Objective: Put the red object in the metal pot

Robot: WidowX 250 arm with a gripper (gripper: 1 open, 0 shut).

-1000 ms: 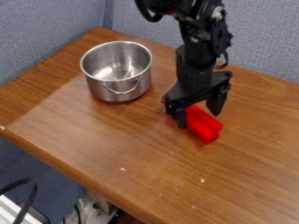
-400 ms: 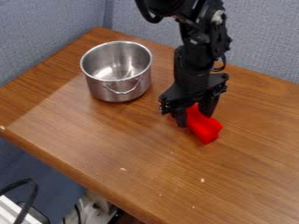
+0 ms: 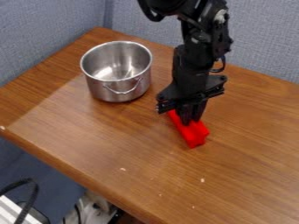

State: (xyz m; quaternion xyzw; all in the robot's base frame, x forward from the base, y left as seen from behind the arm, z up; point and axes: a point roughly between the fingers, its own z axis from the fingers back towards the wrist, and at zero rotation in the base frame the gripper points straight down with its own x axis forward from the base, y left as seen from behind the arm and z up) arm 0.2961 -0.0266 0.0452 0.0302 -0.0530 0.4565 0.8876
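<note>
The red object point(image 3: 191, 129), a bright red block, lies on the wooden table right of centre. My black gripper point(image 3: 187, 108) points straight down onto the block's middle, and its fingers have closed there. The block's near end sticks out toward the table's front. The metal pot point(image 3: 117, 69), round and shiny with a thin wire handle hanging on its near side, stands empty at the back left, about a pot's width left of the gripper.
The wooden table point(image 3: 93, 131) has its front edge running diagonally from the left to the bottom right. A grey-blue partition wall stands behind it. Below the edge, dark floor and cables show.
The fingers were spread wide over the red block and have now closed on its middle. The block has turned slightly, its near end swinging left. The arm stayed in place.
</note>
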